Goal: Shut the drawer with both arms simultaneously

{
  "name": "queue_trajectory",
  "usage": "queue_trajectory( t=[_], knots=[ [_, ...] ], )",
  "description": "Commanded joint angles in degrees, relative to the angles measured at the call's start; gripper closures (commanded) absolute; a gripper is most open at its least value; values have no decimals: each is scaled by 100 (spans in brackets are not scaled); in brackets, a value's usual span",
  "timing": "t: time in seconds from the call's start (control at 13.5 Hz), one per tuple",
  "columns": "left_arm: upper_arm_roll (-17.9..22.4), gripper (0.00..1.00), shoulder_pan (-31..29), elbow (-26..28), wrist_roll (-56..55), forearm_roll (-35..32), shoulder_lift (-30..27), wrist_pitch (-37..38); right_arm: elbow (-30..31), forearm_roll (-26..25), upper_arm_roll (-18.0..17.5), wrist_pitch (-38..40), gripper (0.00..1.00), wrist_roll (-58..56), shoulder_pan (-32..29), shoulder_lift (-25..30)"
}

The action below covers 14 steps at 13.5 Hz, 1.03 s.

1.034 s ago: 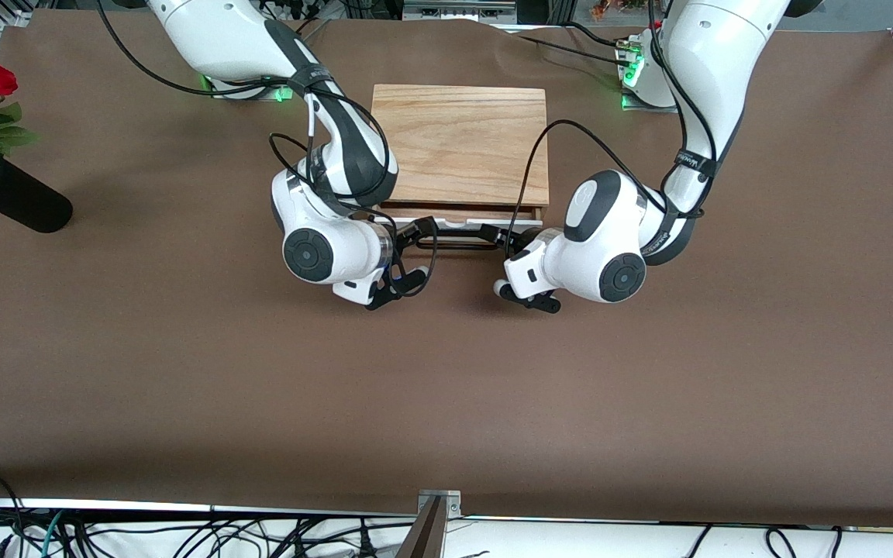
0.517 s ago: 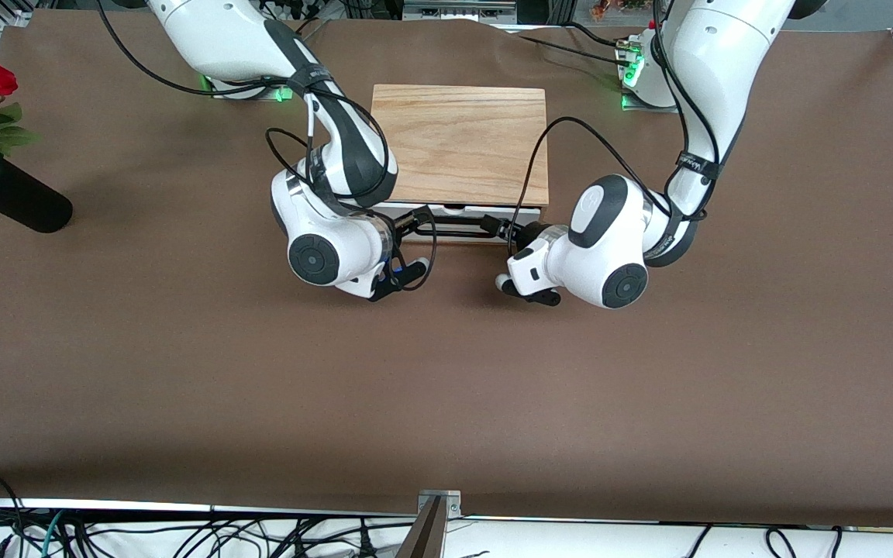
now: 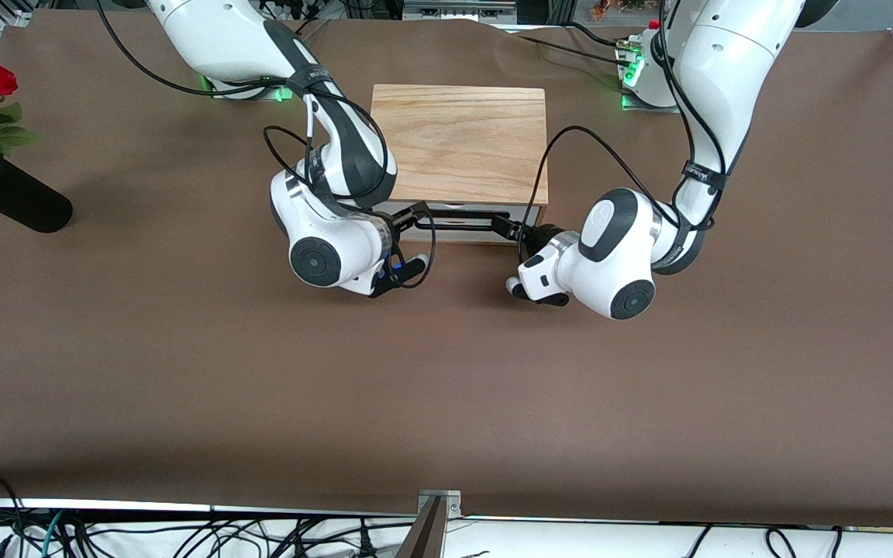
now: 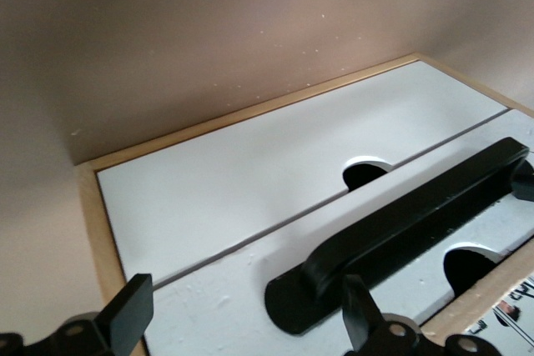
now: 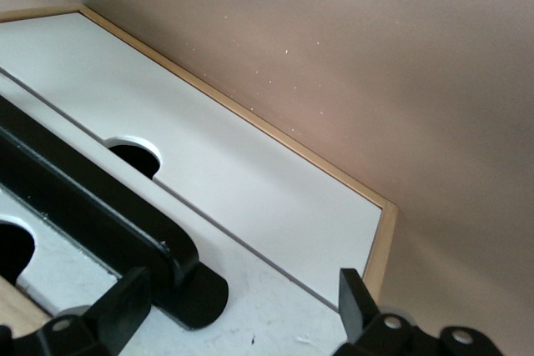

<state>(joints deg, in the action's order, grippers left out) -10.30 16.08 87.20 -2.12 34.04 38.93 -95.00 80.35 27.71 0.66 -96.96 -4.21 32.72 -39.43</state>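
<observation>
The light-wood box point(image 3: 458, 143) stands mid-table near the arms' bases. Its drawer sits pushed in, the white front panel point(image 4: 225, 310) level with the white panel above it. The black bar handle point(image 3: 463, 221) runs across the panel, and also shows in the left wrist view point(image 4: 400, 231) and the right wrist view point(image 5: 92, 206). My left gripper point(image 3: 505, 226) is open at the handle's end toward the left arm's side, close to the panel point(image 4: 242, 327). My right gripper point(image 3: 409, 221) is open at the handle's other end point(image 5: 242, 310). Neither grips anything.
A black vase with red roses point(image 3: 8, 198) stands near the table edge at the right arm's end. The brown table cover point(image 3: 446, 387) stretches toward the front camera. Cables loop off both wrists.
The drawer has slid into the box; its wooden tray no longer shows. Both grippers moved with it toward the box. The left wrist has since shifted toward the left arm's end.
</observation>
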Motion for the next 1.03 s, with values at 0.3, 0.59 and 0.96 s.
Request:
queue_trajectory(
  t=[0.3,0.59,0.96],
  knots=[
    [-25,0,-402,-116,1,630,-95,368,-395,59,22,354,0,-80,-29,6],
    [37,0,-693,-537,19,525,-429,447,-950,33,75,354,0,-80,-301,75],
    [46,0,-1614,-1160,62,-1018,-755,456,-1812,-107,785,476,0,-377,-881,93]
  ],
)
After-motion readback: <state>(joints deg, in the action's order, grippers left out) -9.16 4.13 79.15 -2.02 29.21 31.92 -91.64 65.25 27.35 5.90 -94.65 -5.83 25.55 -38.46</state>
